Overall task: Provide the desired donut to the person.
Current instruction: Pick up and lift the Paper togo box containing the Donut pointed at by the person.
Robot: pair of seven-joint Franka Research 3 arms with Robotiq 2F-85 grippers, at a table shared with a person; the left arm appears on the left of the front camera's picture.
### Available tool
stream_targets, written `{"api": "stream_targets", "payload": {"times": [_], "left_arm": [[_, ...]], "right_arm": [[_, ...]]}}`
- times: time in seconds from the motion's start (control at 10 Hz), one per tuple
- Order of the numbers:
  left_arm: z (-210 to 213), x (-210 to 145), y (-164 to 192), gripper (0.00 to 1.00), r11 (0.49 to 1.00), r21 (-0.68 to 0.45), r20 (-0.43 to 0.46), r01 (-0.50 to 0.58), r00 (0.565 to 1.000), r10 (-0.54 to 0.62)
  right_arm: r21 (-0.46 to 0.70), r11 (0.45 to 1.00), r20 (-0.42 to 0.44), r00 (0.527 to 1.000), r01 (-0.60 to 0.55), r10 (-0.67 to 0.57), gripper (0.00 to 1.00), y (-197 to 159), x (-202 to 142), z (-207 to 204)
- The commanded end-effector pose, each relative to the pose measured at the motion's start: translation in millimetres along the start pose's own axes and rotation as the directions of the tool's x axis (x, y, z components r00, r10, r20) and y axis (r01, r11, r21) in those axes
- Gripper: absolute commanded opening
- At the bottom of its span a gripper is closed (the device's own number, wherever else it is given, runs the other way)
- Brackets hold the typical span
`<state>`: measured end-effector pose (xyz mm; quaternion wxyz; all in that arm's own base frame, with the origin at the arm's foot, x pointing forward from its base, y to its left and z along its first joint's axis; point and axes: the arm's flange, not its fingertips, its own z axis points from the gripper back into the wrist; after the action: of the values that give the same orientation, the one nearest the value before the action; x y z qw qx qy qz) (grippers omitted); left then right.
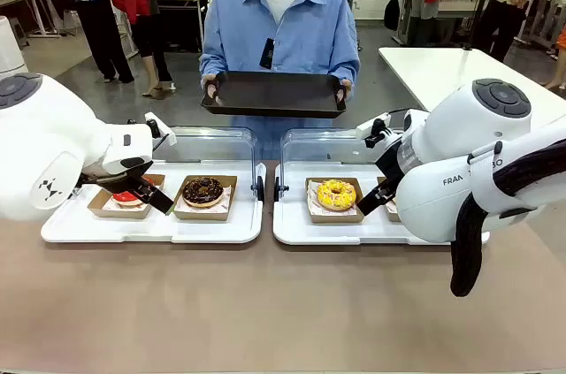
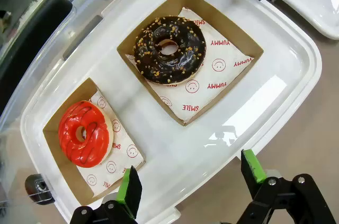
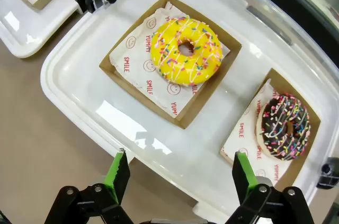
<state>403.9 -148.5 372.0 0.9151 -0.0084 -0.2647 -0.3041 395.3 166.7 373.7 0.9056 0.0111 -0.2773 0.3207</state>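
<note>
Wide and empty, left jaws hover by the red donut [image 2: 83, 133], right jaws by the yellow donut [image 3: 186, 50], the person [image 1: 279, 29] holding a black tray [image 1: 274, 93] beyond: lift whichever is wanted level and gently.

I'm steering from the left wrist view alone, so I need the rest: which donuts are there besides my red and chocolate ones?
Observer: The right tray holds a yellow sprinkled donut and a chocolate donut with coloured sprinkles, each boxed.
Operator: Where is the person?
Observer: The person stands at the far side, holding a black tray in front of them.
Operator: And the right hand?
Observer: The right hand is open and empty, near that tray's edge.
</note>
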Motion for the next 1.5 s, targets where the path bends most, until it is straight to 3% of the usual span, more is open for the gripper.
{"api": "stream_targets", "payload": {"times": [0.0, 1.4], "left_arm": [[0.0, 0.0, -0.1, 1.0, 1.0, 0.0, 0.0, 0.0, 1.0, 0.0], [0.0, 0.0, -0.1, 1.0, 1.0, 0.0, 0.0, 0.0, 1.0, 0.0]], "right_arm": [[0.0, 1.0, 0.0, 1.0, 0.0, 0.0, 1.0, 0.0, 0.0, 0.0], [0.0, 1.0, 0.0, 1.0, 0.0, 0.0, 1.0, 0.0, 0.0, 0.0]]}}
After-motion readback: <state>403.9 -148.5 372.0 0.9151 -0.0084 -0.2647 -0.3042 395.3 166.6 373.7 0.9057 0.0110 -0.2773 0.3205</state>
